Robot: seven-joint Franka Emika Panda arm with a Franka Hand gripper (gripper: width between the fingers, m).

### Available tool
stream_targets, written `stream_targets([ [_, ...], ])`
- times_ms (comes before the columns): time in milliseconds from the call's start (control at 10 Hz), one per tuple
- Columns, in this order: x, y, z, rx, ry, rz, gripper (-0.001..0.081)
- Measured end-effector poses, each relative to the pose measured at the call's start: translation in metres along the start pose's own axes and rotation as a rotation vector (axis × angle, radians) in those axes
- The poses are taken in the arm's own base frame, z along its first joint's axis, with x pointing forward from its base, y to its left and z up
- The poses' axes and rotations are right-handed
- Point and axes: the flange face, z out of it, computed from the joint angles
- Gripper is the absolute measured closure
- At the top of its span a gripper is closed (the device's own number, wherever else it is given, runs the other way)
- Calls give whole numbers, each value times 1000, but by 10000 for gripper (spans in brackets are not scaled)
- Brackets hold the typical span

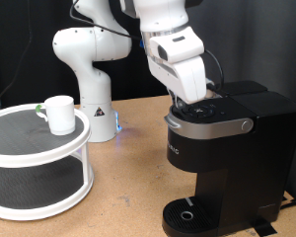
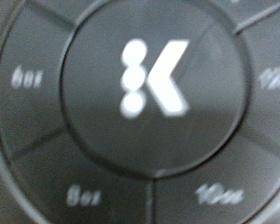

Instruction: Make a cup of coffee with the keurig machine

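The black keurig machine (image 1: pixel 222 148) stands at the exterior view's right, lid down, with its round drip tray (image 1: pixel 192 215) bare. My gripper (image 1: pixel 194 99) is pressed down against the machine's top button panel; its fingertips are hidden against the dark lid. The wrist view is filled by the round centre button with a white K logo (image 2: pixel 154 79), ringed by size buttons marked 6oz, 8oz (image 2: pixel 81 197) and 10oz (image 2: pixel 215 194). No fingers show there. The white cup (image 1: pixel 60 114) sits on the top shelf of a white round stand (image 1: pixel 39 148) at the exterior view's left, far from the gripper.
A small green bit shows at the handle of the cup on the stand. The robot's white base (image 1: pixel 89 79) stands on the wooden table (image 1: pixel 128 188). A black curtain backs the scene.
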Motion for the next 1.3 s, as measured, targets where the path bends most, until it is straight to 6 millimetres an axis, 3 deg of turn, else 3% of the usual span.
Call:
stream_targets([
  [500,1,3,-49,23,83,7,802],
  [900,-3,4,-49,24,52,-4,802],
  [1100,-13,7,-51,24,-32,-50,802],
  [1300,-29,16,-66,50,-100,-148,802],
])
